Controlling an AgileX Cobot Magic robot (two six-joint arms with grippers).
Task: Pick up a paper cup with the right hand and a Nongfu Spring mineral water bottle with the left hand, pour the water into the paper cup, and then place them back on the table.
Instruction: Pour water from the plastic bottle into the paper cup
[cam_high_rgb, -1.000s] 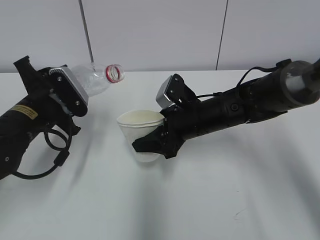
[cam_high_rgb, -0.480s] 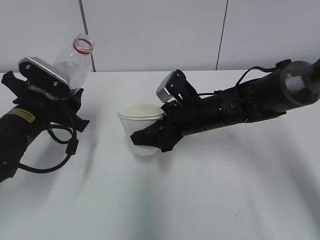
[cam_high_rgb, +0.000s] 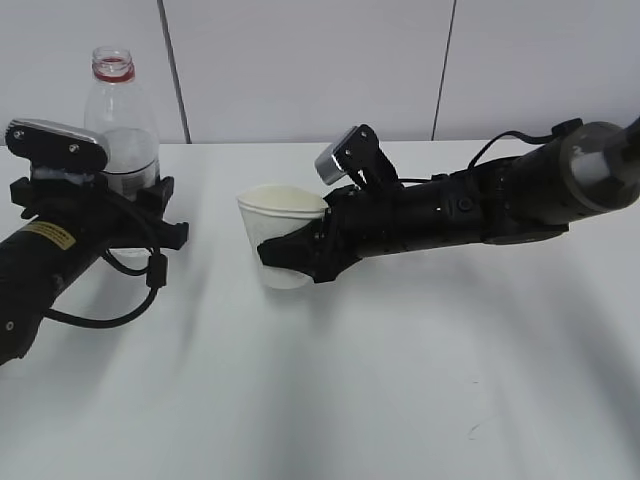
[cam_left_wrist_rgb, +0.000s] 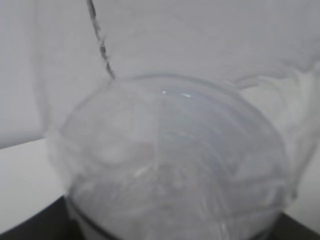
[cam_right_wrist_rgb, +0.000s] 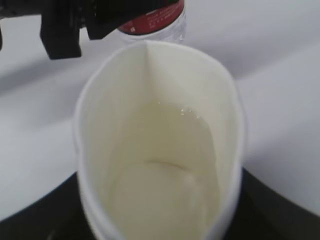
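Note:
The clear Nongfu Spring water bottle (cam_high_rgb: 122, 125) with its red neck ring stands upright at the left, held in my left gripper (cam_high_rgb: 120, 215), which is shut on its lower body. It fills the left wrist view (cam_left_wrist_rgb: 170, 165) as a blurred clear dome. My right gripper (cam_high_rgb: 290, 258) is shut on the white paper cup (cam_high_rgb: 280, 225), upright and squeezed oval, low over the white table (cam_high_rgb: 400, 380). The right wrist view looks down into the cup (cam_right_wrist_rgb: 160, 150), which holds water; the bottle's red label (cam_right_wrist_rgb: 150, 20) shows behind it.
A grey panelled wall (cam_high_rgb: 320, 70) with dark seams stands behind the table's far edge. The black cable (cam_high_rgb: 110, 300) of the left arm loops below the left gripper. Bare tabletop lies in front of both arms.
The left gripper has turned the bottle from tilted, mouth toward the cup, back to upright. The right gripper has moved the cup slightly up and back, level.

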